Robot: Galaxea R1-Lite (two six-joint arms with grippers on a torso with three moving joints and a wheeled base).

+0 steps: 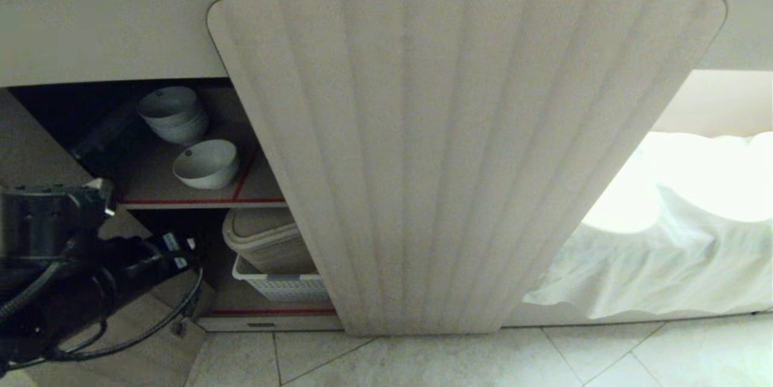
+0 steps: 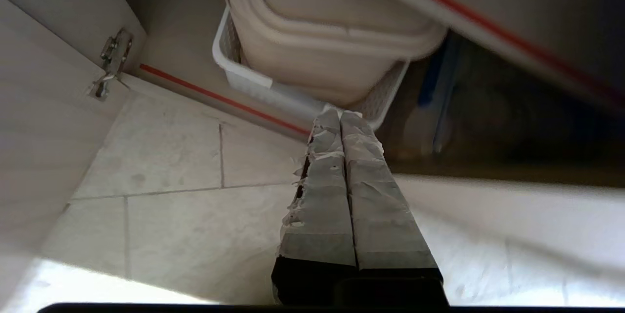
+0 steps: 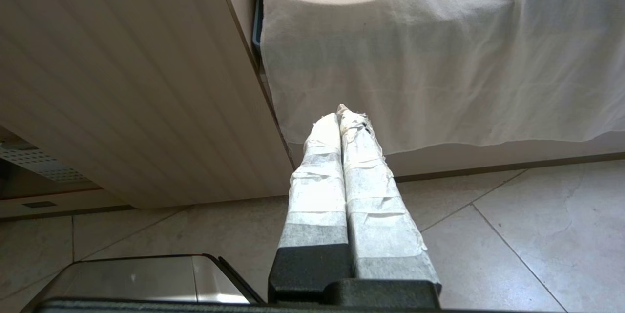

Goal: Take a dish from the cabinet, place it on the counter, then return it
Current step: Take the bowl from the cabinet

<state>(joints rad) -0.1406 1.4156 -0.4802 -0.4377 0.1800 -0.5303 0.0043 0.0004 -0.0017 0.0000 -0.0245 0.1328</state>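
The cabinet (image 1: 459, 157) has its wide fluted door shut, and the compartment to its left stands open. The dish (image 1: 206, 163), a small white bowl with a dark mark inside, sits on the upper red-edged shelf (image 1: 199, 200). My left arm (image 1: 54, 224) is low at the front left of the opening. My left gripper (image 2: 340, 115) is shut and empty, pointing at the lower shelf's basket, below the dish. My right gripper (image 3: 342, 115) hangs shut and empty over the floor, beside the fluted door. The counter's top is out of view.
A stack of white bowls (image 1: 172, 112) stands behind the dish. On the lower shelf a beige lidded bin (image 2: 322, 25) sits in a white basket (image 2: 254, 83). The opened door with its hinge (image 2: 110, 61) is at the left. A white cloth (image 3: 439, 59) hangs right of the cabinet.
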